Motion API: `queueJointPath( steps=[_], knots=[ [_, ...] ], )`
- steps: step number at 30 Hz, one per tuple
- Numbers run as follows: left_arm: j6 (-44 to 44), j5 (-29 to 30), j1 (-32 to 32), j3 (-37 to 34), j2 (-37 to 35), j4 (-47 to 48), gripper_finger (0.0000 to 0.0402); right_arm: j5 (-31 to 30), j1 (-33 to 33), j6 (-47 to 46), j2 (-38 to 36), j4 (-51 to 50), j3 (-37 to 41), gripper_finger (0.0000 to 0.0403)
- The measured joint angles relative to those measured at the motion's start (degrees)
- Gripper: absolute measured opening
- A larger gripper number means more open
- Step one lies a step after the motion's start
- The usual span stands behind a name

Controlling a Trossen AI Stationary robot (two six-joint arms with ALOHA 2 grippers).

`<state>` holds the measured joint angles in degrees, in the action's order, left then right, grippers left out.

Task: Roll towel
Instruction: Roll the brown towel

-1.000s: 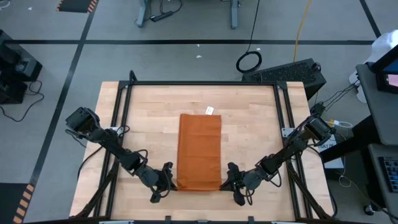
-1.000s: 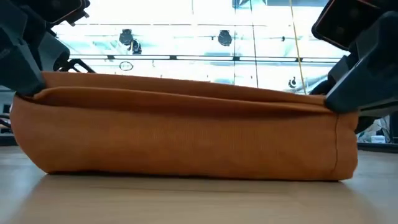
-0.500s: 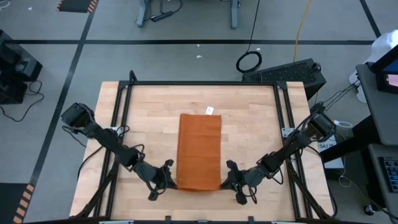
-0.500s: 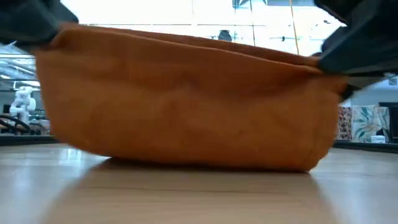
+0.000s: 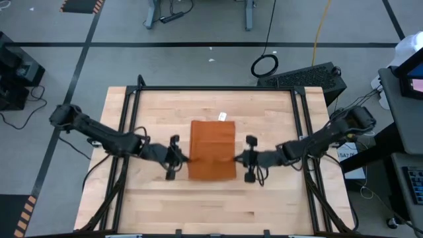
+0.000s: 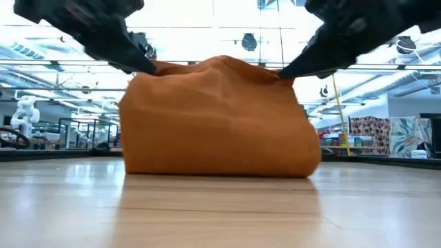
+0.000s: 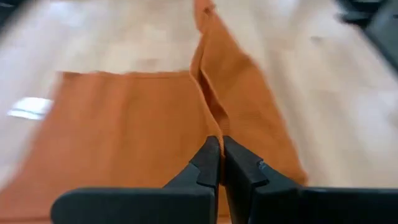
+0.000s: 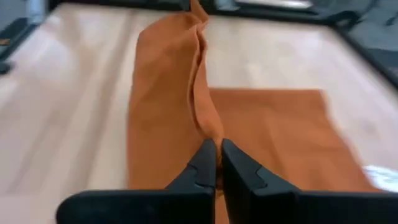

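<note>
1. My left tool [image 5: 181,158] sits at the left edge of the towel [image 5: 213,149], about halfway along the cloth's length, with its two fingers pressed together on a pinch of the fabric.
2. My right tool [image 5: 239,158] mirrors it at the towel's right edge, fingers likewise clamped tight on the cloth.
3. From above, the towel lies near the middle of the table [image 5: 158,109], a rust-orange rectangle whose near part is doubled over onto the rest.
4. A small white tag [image 5: 223,117] shows at the towel's far edge.
5. In the left wrist view, my left tool [image 7: 221,146] grips a raised ridge of the towel [image 7: 124,118]; the ridge runs away from the fingers, with flat cloth spread to one side of it on the table.
6. In the right wrist view, my right tool [image 8: 217,149] holds the same kind of lifted fold of the towel [image 8: 165,106], again with a flat layer beside it.
7. In the low view, the towel [image 6: 217,120] stands as a rounded hump resting on the table [image 6: 220,213], its top pulled up at two points where my left tool [image 6: 148,67] and right tool [image 6: 286,71] hold it.
8. Both arms reach in high from the table's sides, roughly in line with each other across the cloth.
</note>
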<state>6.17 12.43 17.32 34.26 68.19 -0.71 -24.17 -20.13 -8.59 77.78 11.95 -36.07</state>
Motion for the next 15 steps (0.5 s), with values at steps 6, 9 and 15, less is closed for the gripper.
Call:
queueJointPath(
  steps=[6, 9, 15],
  knots=[
    [-6.63, 1.50, -8.57, 0.00, -0.86, 0.98, 0.0015, 0.16, 8.96, 6.35, -1.90, -0.67, 0.00, 0.0002],
    [-7.93, 1.67, -13.23, 0.00, -0.83, 3.06, 0.0015, 0.22, 13.94, 8.76, -1.60, -0.58, 0.00, 0.0002],
    [-12.17, 4.11, -20.58, 0.00, -0.82, 4.66, 0.0015, 4.94, 22.45, 12.44, -0.74, 0.60, 0.00, 0.0002]
  ],
)
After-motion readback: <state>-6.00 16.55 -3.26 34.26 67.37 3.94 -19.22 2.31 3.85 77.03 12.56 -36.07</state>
